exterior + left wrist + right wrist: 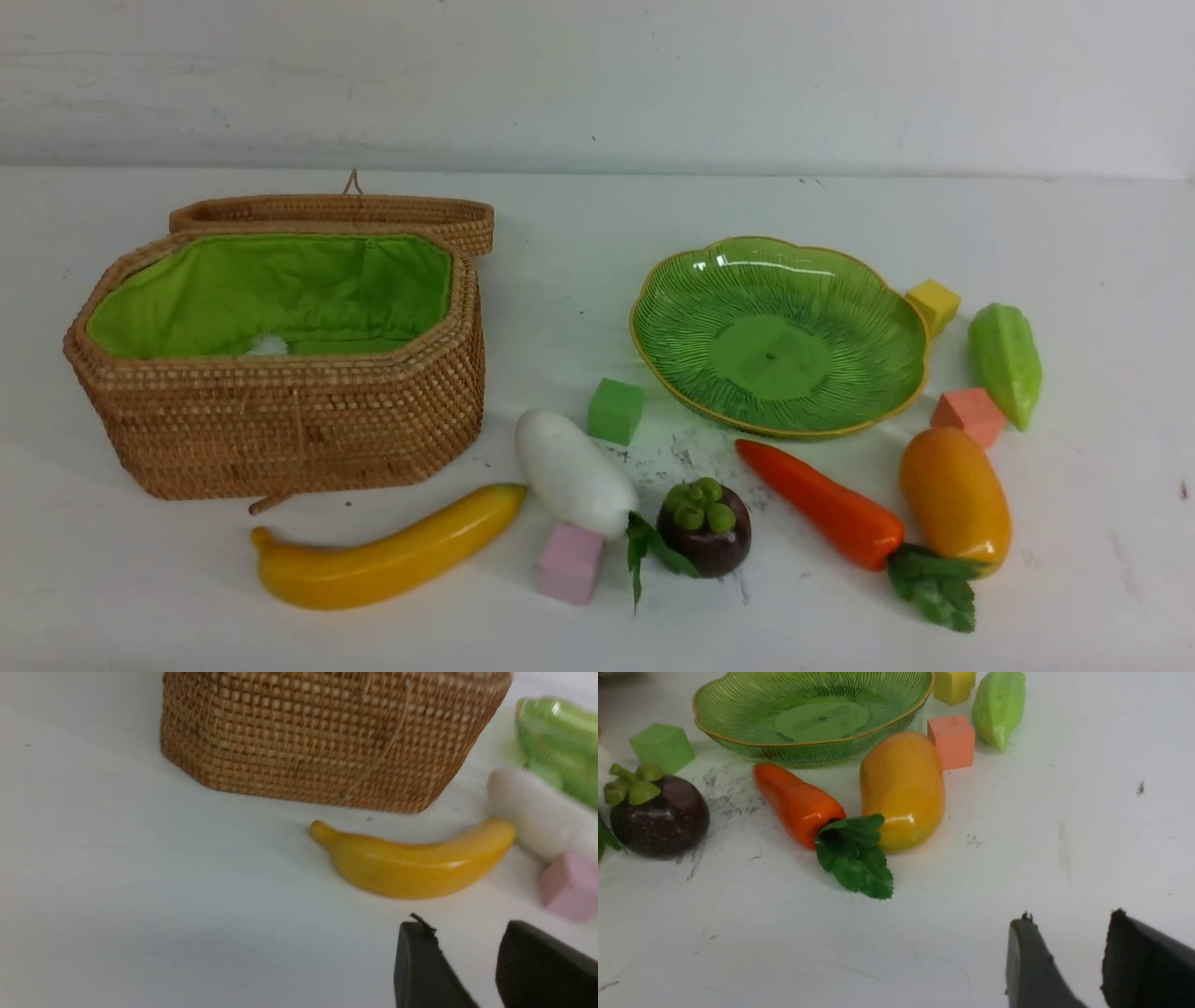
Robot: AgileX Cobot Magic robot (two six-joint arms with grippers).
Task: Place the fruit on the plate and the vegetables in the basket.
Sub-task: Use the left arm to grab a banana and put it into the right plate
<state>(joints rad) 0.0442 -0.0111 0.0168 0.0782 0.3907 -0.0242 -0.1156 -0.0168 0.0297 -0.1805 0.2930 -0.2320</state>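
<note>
The banana point(420, 868) lies broadside just ahead of the left jaws, slightly parted and empty; the right jaws, likewise parted, face the mango point(901, 784).

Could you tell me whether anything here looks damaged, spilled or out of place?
Nothing is spilled or broken. Dark scuffs mark the table before the plate, by the mangosteen, and a small white tuft sits inside the basket.

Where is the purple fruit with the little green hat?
In the front view the mangosteen stands near the middle, between the white radish on its left and the carrot on its right, nearer the robot than the plate.
</note>
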